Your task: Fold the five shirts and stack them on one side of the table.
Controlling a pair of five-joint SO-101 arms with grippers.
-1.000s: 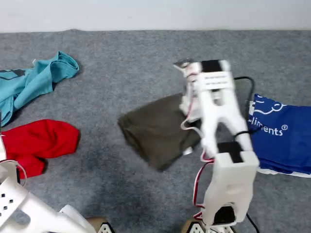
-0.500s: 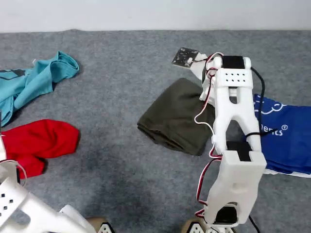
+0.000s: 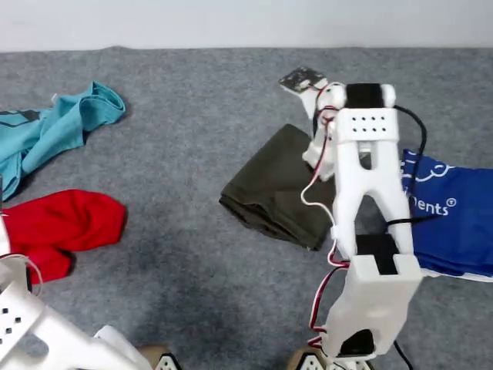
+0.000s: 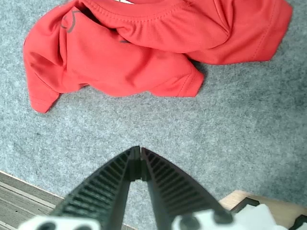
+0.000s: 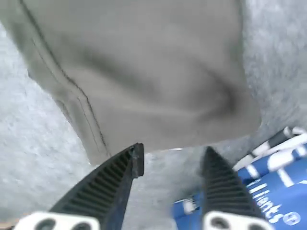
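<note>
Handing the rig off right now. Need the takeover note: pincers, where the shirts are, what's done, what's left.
Left pincer: shut, empty, above the table beside the red shirt.
Right pincer: open, empty, over the edge of the olive shirt.
Done: olive shirt folded mid-table; blue shirt folded at the right edge.
Left: stack olive on blue, then fold and stack the red shirt and the teal shirt, both crumpled at the left.

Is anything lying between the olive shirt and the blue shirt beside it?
Nothing visible: only bare grey table cover separates the olive shirt from the blue shirt. The right gripper hangs open above that gap.
</note>
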